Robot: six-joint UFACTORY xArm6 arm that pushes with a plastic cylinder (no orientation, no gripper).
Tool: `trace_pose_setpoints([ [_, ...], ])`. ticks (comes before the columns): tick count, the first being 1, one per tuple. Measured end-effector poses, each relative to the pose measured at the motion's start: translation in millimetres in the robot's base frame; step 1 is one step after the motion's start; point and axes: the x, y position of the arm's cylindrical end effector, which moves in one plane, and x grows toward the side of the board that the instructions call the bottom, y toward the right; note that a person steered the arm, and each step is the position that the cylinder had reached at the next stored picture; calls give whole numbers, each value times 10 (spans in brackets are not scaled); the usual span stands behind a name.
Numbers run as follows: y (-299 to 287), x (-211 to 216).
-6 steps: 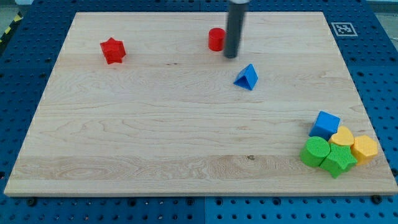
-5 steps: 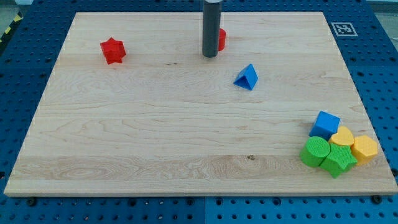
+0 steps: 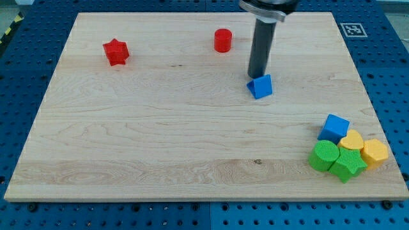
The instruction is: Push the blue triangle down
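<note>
The blue triangle [image 3: 261,87] lies on the wooden board, right of centre in its upper half. My tip [image 3: 257,75] stands right at the triangle's top edge, touching it from the view's top. The dark rod rises from there out of the view's top.
A red cylinder [image 3: 222,40] sits near the board's top middle and a red star [image 3: 115,52] at the top left. At the bottom right is a cluster: a blue cube [image 3: 335,128], a yellow heart [image 3: 351,140], a yellow hexagon [image 3: 374,153], a green cylinder [image 3: 324,156] and a green star [image 3: 347,165].
My tip has moved from beside the red cylinder to the right and down, onto the blue triangle's top edge. The triangle has shifted a little down and right and turned.
</note>
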Motion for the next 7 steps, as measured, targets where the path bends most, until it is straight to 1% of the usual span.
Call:
trace_pose_setpoints([
  [2,362,112],
  [3,344,119],
  [4,192,137],
  [5,35,272],
  [6,7,412],
  [7,-107,414],
])
